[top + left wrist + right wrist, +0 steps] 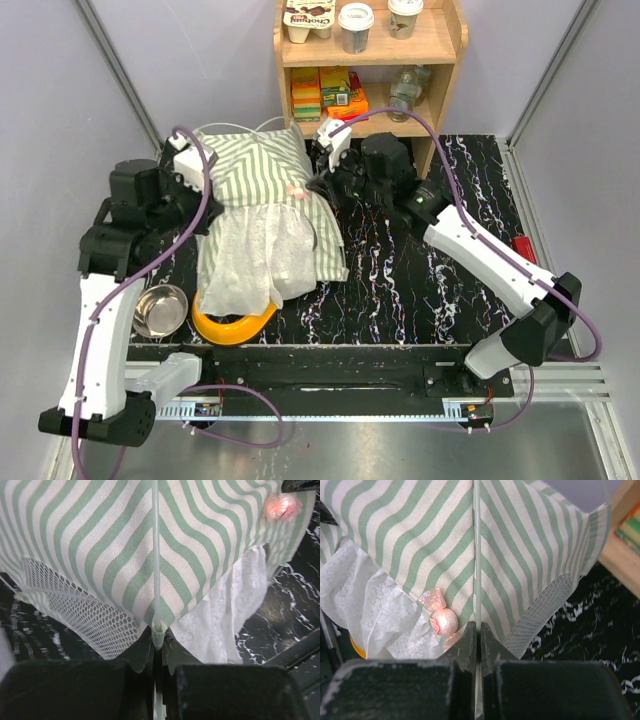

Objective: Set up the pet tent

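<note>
The pet tent [262,215] is seen held up by both grippers above the left half of the black marbled table [420,290], its striped roof raised at the far end and a white lace panel [255,265] draped over its near end. The left gripper [157,637] is pressed together on a thin white pole [155,555] at the tent's left edge, beside the mesh panel [75,612]. The right gripper [477,627] is likewise clamped on a pole at the tent's right edge, where a small pink bow [443,620] is fixed just to the left of the fingers. A yellow bowl holder [232,325] is partly covered by the tent's near edge, and a steel bowl [160,310] is set just left of that edge, close to the left arm. A wooden shelf [370,60] stacked with cups and boxes is placed right behind the tent's far right corner, close to the right wrist. A small red object [523,247] is found well to the right of the tent, at the table's right edge. Bare tabletop is left between the tent's right side and that edge; on the left, the tent is hemmed in by the left arm.
</note>
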Robot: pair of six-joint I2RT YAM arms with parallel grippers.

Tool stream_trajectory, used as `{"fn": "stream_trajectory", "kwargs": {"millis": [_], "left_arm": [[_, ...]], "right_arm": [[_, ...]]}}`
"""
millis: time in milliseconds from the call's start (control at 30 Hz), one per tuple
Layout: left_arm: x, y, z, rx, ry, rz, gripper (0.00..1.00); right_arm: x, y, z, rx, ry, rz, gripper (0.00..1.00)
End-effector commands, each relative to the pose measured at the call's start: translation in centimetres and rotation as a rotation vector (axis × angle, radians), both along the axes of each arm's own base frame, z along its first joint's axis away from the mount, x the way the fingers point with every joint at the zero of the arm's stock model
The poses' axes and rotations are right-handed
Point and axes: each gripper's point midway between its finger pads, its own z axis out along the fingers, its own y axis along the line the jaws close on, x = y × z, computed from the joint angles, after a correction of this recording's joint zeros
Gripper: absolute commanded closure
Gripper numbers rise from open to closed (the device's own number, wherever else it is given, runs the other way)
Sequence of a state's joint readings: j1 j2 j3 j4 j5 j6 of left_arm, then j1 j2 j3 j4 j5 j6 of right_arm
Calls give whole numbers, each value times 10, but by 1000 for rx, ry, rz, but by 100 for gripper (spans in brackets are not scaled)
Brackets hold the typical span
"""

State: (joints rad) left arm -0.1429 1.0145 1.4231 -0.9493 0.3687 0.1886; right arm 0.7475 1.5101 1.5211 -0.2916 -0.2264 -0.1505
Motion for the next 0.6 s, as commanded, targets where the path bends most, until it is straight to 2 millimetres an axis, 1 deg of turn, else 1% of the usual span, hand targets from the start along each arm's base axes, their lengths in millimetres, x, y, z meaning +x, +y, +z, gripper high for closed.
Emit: {"fn": "stream_trajectory", "kwargs": {"millis": [0, 100, 133, 167, 233, 300, 400, 433, 467, 567], "left_arm": [[-22, 28, 105, 61, -343, 93, 100], [-39, 38, 133, 88, -425, 122, 100], [-41, 43, 138, 105, -445, 143, 100], [-41, 48, 142, 122, -461, 164, 100], [-33, 61, 145, 160, -483, 228, 100], [-18, 66, 141, 184, -494, 261, 100], [12, 73, 140, 218, -533, 306, 100], [23, 79, 137, 240, -540, 339, 100], [32, 84, 136, 257, -548, 360, 100], [61, 98, 132, 305, -583, 415, 100]], "right_arm": [[-12, 27, 73, 139, -104, 116, 100], [-24, 45, 109, 200, -194, 172, 100], [-25, 50, 121, 224, -217, 187, 100], [-25, 54, 131, 246, -235, 204, 100], [-15, 67, 138, 270, -261, 213, 100], [-1, 81, 141, 284, -301, 213, 100], [26, 103, 143, 291, -386, 202, 100], [36, 107, 148, 298, -408, 177, 100], [48, 114, 144, 295, -408, 157, 100], [78, 129, 141, 295, -424, 127, 100]]}}
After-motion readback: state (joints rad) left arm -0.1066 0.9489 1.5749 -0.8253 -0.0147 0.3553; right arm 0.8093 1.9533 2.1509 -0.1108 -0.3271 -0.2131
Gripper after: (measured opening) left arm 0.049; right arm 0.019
